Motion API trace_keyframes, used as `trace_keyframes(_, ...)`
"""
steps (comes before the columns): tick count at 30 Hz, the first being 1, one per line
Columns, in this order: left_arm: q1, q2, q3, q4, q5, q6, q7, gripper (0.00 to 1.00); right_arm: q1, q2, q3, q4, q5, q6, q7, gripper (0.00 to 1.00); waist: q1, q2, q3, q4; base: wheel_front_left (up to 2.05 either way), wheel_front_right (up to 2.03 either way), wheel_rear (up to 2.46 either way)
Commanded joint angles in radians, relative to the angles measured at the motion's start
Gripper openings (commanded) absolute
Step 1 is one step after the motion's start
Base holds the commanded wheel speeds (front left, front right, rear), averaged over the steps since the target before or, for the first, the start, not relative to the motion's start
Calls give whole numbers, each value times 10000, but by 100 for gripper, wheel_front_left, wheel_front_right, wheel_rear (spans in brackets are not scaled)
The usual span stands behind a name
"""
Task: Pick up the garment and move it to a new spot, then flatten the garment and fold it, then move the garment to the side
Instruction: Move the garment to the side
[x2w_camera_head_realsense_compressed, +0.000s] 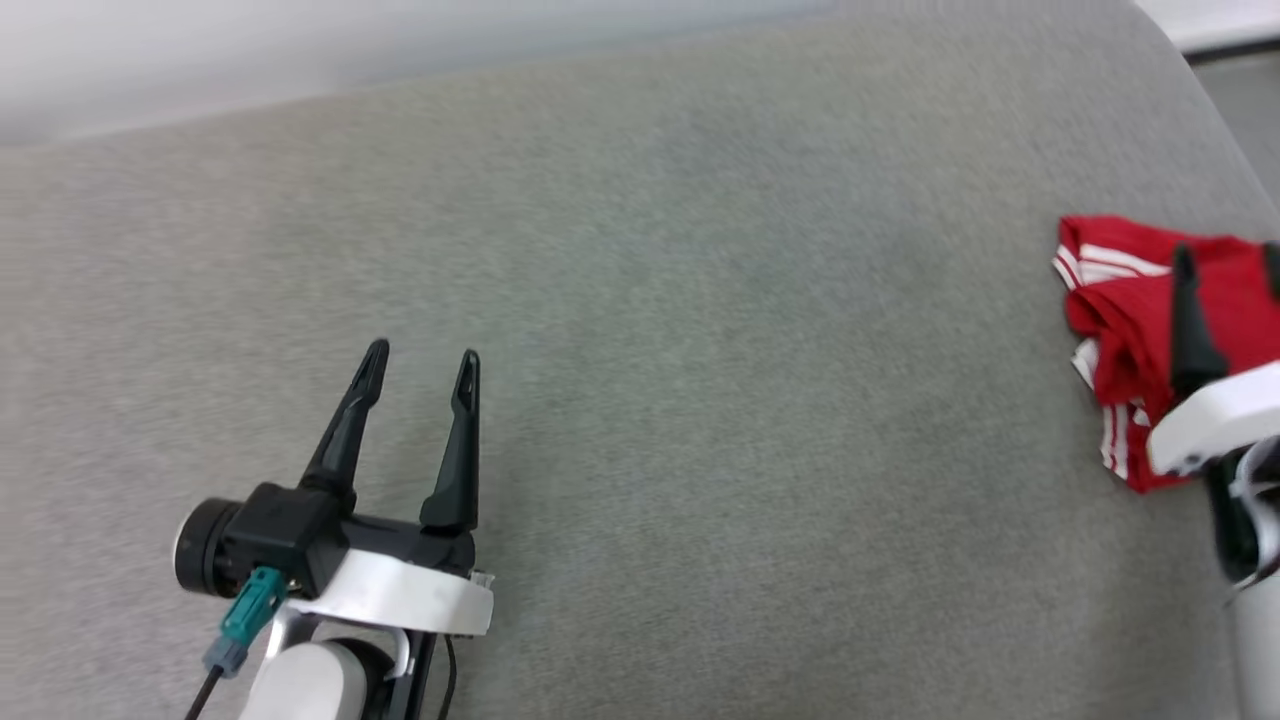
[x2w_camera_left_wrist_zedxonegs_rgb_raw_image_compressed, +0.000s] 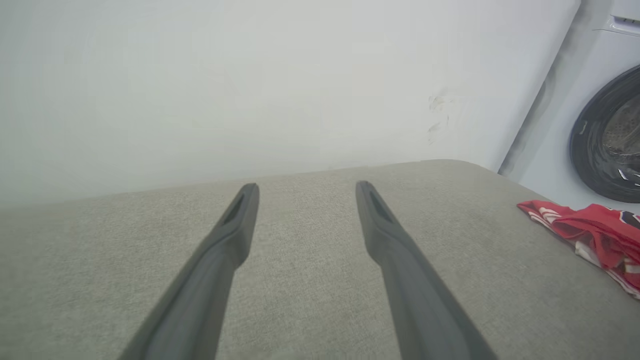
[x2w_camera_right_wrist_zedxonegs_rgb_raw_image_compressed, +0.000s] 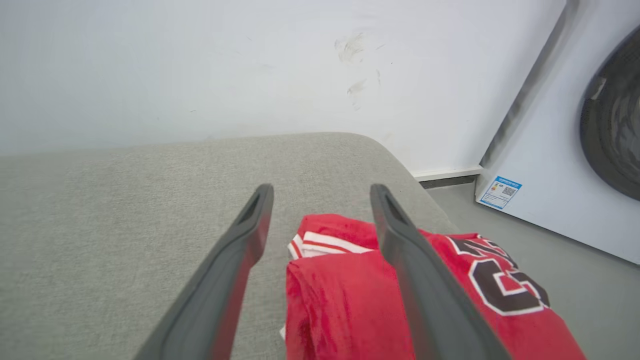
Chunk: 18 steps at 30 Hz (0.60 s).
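The garment (x2w_camera_head_realsense_compressed: 1120, 320) lies bunched in a loose fold at the right end of the grey upholstered surface (x2w_camera_head_realsense_compressed: 640, 300), close to its rounded corner.

**Garment orientation**
- Head view: the long axis runs from the far side towards the robot, roughly parallel to the right edge of the surface.
- Red-and-white striped trim shows at the far end and again at the near end.
- Right wrist view: the garment (x2w_camera_right_wrist_zedxonegs_rgb_raw_image_compressed: 340, 300) has its striped end pointing towards the white wall (x2w_camera_right_wrist_zedxonegs_rgb_raw_image_compressed: 200, 65). Black, white-outlined lettering faces up on the right-hand part. The characters are partly folded under and cannot be read in full.
- The lettered part reaches the edge of the surface; whether it overhangs cannot be told.

**Pincers**
- The right pincer (x2w_camera_head_realsense_compressed: 1228, 255) is released, fingers spread. It is above the garment, with both fingers over the red cloth.
- The left pincer (x2w_camera_head_realsense_compressed: 422, 352) is released, fingers spread, over bare upholstery well apart from the garment.

**Surroundings**
- A white washing machine (x2w_camera_right_wrist_zedxonegs_rgb_raw_image_compressed: 575, 175) stands on the grey floor (x2w_camera_right_wrist_zedxonegs_rgb_raw_image_compressed: 575, 270) beyond the right end of the surface.
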Motion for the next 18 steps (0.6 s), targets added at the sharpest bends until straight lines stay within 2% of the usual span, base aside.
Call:
trace_keyframes(1, 142, -37, 57, 76, -16, 62, -70, 100, 303, 102, 180, -245, 66, -7, -14, 100, 1, 0, -503, 501, 0, 0, 0)
trace_keyframes(4, 365, -126, 192, 297, -57, 168, -121, 100, 858, 269, 586, -799, 278, -9, 71, 100, 1, 0, -845, 822, 0, 0, 0)
trace_keyframes(5, 577, -184, 360, 550, -97, 262, -154, 100, 1343, 503, 1020, -1400, 381, -7, 226, 100, 1, 0, -1154, 1133, 0, 0, 0)
trace_keyframes(9, 951, -172, 636, 786, -24, 407, -183, 100, 2043, 750, 1401, -2252, 421, -7, 443, 100, 1, 0, -1548, 1459, 0, 0, 0)
trace_keyframes(18, 1900, -142, 1034, 808, 177, 431, -197, 100, 3823, 1011, 1731, -4026, 340, -7, 1185, 100, 1, 0, -2351, 1560, 0, 0, 0)
